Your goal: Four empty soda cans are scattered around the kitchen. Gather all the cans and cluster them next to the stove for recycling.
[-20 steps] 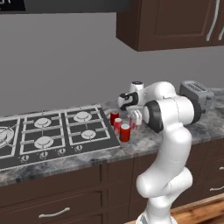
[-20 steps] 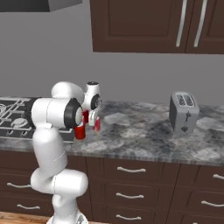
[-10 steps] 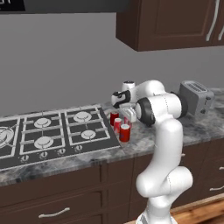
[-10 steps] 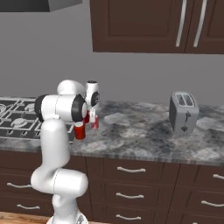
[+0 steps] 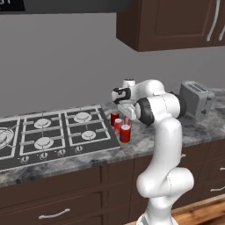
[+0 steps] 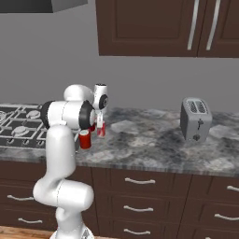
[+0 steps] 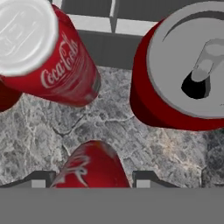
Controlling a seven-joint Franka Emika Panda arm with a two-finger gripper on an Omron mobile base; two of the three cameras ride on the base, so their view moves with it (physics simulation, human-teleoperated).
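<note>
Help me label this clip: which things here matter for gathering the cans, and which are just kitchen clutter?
Part of the job:
- soda cans, red, grouped on the counter
- stove, right beside them
- gripper, a can between its fingers

Just there:
- toaster
- upper cabinets
- drawers

Four soda cans [image 5: 125, 133], one stove [image 5: 66, 132] and one toaster [image 5: 195, 97] were counted in total.
</note>
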